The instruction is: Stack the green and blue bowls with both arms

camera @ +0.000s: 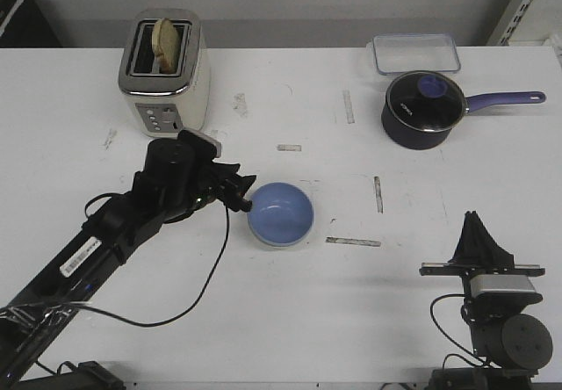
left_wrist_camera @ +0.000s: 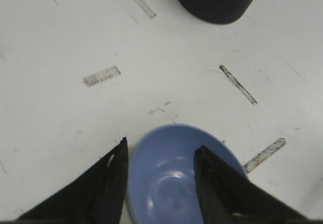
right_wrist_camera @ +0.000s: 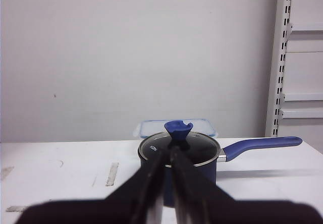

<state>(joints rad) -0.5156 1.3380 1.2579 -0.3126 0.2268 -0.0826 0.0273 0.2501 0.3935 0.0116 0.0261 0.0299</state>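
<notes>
The light blue bowl (camera: 281, 213) stands on the white table near the middle. A thin pale greenish edge (left_wrist_camera: 128, 211) shows under its rim, so the green bowl seems to sit beneath it, mostly hidden. My left gripper (camera: 244, 197) is part open, well above the table and clear of the bowl. In the left wrist view (left_wrist_camera: 161, 156) one finger (left_wrist_camera: 113, 178) appears outside the rim and the other (left_wrist_camera: 214, 183) in front of the bowl's inside (left_wrist_camera: 166, 183). My right gripper (camera: 477, 232) is shut and empty at the front right, far from the bowls; it also shows in the right wrist view (right_wrist_camera: 166, 156).
A dark navy saucepan (camera: 421, 109) with a glass lid and a blue handle stands at the back right, with a clear lidded container (camera: 415, 54) behind it. A toaster (camera: 164, 72) holding bread stands at the back left. Tape strips (camera: 353, 241) mark the table.
</notes>
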